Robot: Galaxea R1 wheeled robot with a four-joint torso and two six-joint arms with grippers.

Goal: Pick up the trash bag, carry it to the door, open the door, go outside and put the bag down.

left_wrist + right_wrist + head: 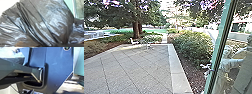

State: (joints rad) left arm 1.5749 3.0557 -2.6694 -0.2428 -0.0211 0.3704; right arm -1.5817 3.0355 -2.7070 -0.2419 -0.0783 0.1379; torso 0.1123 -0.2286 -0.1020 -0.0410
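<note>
The dark, shiny trash bag [52,22] looms large and creased in the left wrist view, its folds gathering toward the picture's lower part; whether my left gripper is shut on it is hidden. A green door frame edge [220,46] stands upright at the right of the head view, with glass beside it. Part of a green surface [80,64] shows in the right wrist view, next to the robot's own plate; it cannot be told which part of the doorway it is.
Paving [134,72] stretches ahead, bordered by a pale kerb [177,67]. Bushes [194,46] grow on the right, and a small white table with a chair [134,41] stands at the paving's far end near trees. A white statue [226,65] shows behind the glass.
</note>
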